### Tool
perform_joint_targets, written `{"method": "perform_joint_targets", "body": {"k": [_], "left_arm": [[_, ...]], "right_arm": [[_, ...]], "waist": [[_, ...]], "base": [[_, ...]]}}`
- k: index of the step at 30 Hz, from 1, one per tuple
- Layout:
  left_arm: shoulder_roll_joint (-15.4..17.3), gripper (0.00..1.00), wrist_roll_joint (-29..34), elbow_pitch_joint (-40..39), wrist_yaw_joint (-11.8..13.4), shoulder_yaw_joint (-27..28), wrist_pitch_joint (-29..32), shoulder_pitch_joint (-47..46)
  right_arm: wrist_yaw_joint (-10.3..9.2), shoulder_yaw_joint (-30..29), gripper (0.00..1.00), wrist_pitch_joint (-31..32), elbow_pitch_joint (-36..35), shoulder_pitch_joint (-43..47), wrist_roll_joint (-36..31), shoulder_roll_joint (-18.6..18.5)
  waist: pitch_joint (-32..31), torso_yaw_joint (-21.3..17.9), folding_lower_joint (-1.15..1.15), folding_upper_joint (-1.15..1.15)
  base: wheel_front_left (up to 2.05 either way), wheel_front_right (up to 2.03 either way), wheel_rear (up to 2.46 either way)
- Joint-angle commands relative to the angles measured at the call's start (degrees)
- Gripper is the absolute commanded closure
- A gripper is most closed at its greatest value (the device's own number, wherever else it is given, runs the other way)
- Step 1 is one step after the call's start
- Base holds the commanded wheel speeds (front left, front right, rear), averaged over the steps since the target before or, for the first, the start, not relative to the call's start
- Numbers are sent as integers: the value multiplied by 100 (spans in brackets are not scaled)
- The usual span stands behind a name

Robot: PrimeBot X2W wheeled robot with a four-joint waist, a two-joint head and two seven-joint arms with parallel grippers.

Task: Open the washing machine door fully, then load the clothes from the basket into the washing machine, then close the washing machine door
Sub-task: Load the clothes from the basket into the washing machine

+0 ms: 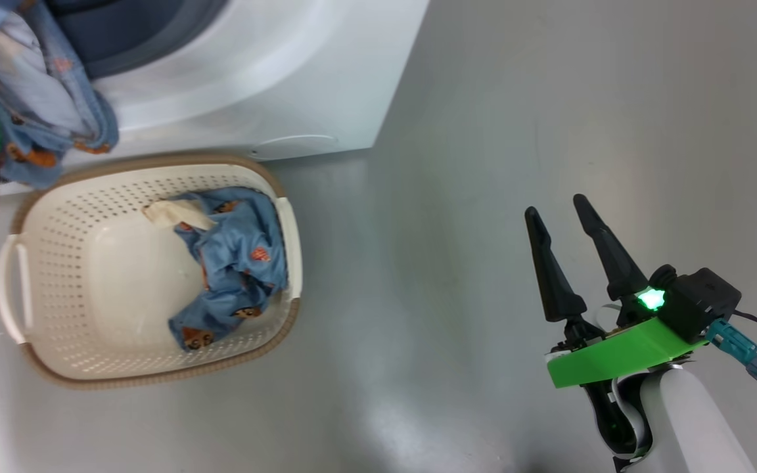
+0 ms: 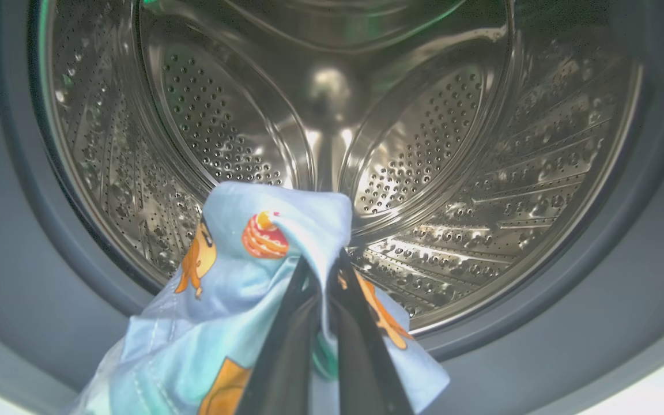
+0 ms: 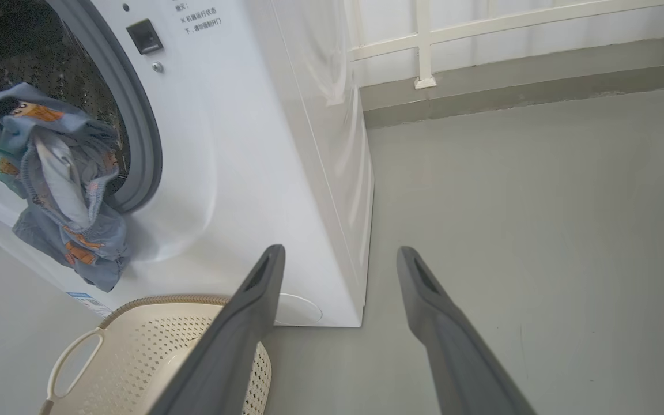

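Observation:
The white washing machine [image 1: 273, 85] stands with its round opening uncovered; its door is out of view. In the left wrist view my left gripper [image 2: 321, 266] is shut on a light blue garment [image 2: 251, 271] printed with orange faces, right in front of the steel drum [image 2: 424, 144] and grey gasket [image 2: 614, 300]. That garment [image 3: 61, 184] hangs over the lower lip of the opening. A second piece of the clothes [image 1: 234, 263] lies in the cream basket [image 1: 56, 263] on the floor before the machine. My right gripper [image 1: 556, 207] hovers open and empty, well right of the basket.
Grey floor [image 1: 483, 164] stretches open to the right of the machine. In the right wrist view a low kerb [image 3: 510, 86] and a white railing [image 3: 421, 40] run along the back wall. The basket's handle [image 3: 72, 360] is near the bottom left there.

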Motion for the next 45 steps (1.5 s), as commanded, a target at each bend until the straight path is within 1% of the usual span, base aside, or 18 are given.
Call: {"method": "perform_joint_targets", "body": {"k": [1, 8, 11, 14, 17, 19, 23, 27, 31, 34, 35, 36, 37, 38, 41, 45], "left_arm": [[343, 100, -32, 58, -9, 35, -29, -261], [527, 100, -207, 940, -9, -480, -29, -932], [602, 100, -415, 1268, -9, -602, -29, -1206], [732, 100, -405, 1398, -9, -810, -29, -1487], [835, 100, -313, 1330, -9, -950, -29, -1774], [880, 100, -254, 1171, -9, -914, -29, -1950], [910, 100, -36, 644, -9, -613, -29, -2147], [860, 100, 236, 267, -9, -290, -29, -1994], [809, 100, 311, 555, -9, -309, -29, -1701], [814, 100, 344, 985, -9, -519, -29, -1622], [804, 93, 336, 1152, -9, -649, -29, -1615], [793, 59, 313, 1329, -9, -815, -29, -1618], [798, 39, 300, 1514, -9, -994, -26, -1639], [811, 0, 298, 1679, -9, -1148, -26, -1683], [783, 0, 120, 2065, -9, -1416, -19, -1844], [766, 0, -46, 2313, -9, -1743, -22, -1991]], "right_arm": [[9, 158, 0, -27, -141, -14, -39, 40], [9, 288, 0, -27, -166, -60, -15, 73], [9, 367, 0, -27, -170, -85, 27, 77], [9, 420, 0, -27, -201, -94, 107, 79], [9, 434, 0, -27, -230, -99, 151, 79], [9, 436, 0, -27, -247, -108, 172, 80], [9, 443, 0, -27, -283, -133, 211, 80], [9, 485, 0, -27, -301, -163, 271, 80], [9, 544, 0, -27, -297, -180, 330, 80], [9, 568, 0, -27, -286, -175, 346, 80], [9, 567, 0, -27, -280, -170, 349, 80], [9, 566, 0, -27, -273, -165, 351, 80], [9, 565, 0, -27, -267, -158, 353, 80], [9, 564, 0, -27, -262, -152, 354, 80], [9, 568, 0, -27, -251, -154, 357, 80], [9, 556, 0, -27, -234, -167, 355, 81]], "waist": [[124, -154, 0, 0], [257, -375, 0, 0], [305, -475, 0, 0], [357, -553, 0, 0], [420, -603, 0, 0], [462, -626, 0, 0], [539, -658, 0, 0], [594, -683, 0, 0], [608, -698, 0, 0], [595, -696, 0, 0], [582, -691, 0, 0], [568, -686, 0, 0], [551, -679, 0, 0], [537, -671, 0, 0], [502, -650, 0, 0], [452, -616, 0, 0]], "base": [[0, 0, 0], [0, 0, 0], [0, 0, 0], [0, 0, 0], [0, 0, 0], [0, 0, 0], [0, 0, 0], [0, 0, 0], [0, 0, 0], [0, 0, 0], [0, 0, 0], [0, 0, 0], [0, 0, 0], [0, 0, 0], [0, 0, 0], [0, 0, 0]]}}
